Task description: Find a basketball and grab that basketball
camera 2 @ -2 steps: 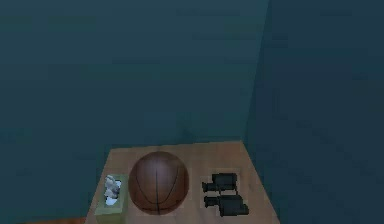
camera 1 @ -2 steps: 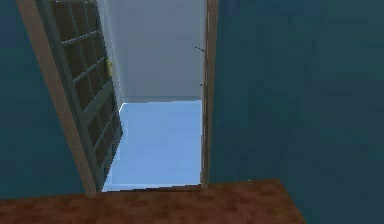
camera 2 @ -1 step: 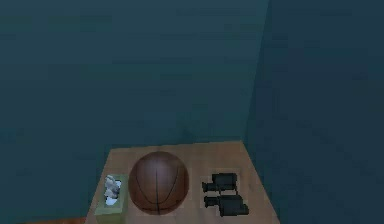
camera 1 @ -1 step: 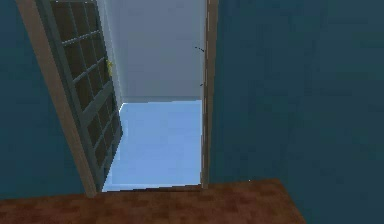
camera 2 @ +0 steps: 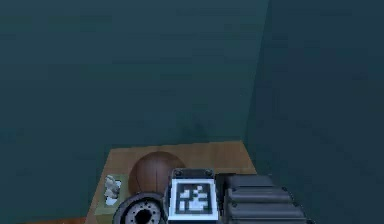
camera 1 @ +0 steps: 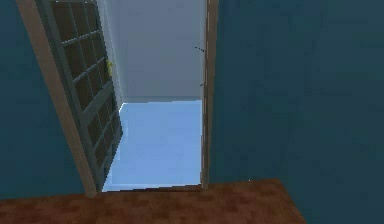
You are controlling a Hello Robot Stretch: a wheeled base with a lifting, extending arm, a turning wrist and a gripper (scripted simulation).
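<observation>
A brown-orange ball [camera 2: 153, 170], round like a basketball, rests on a brown wooden surface [camera 2: 215, 155] in the corner of dark teal walls in the arm side view. The arm's dark ribbed bar [camera 2: 262, 200] rises at the bottom edge, with a white marked square [camera 2: 193, 197] at its end. The gripper's dark round body [camera 2: 138, 211] sits left of that square, just below the ball. With the ball on the surface right behind it, I cannot tell whether the gripper holds anything. A small pale grey piece [camera 2: 112, 187] shows left of the ball.
In the forward view an open doorway [camera 1: 160, 110] leads to a room with a light blue floor [camera 1: 160, 150]. A glazed door [camera 1: 85, 80] stands swung inward at the left. Teal walls [camera 1: 300, 90] flank the opening. Brown wooden surface [camera 1: 150, 208] runs along the bottom.
</observation>
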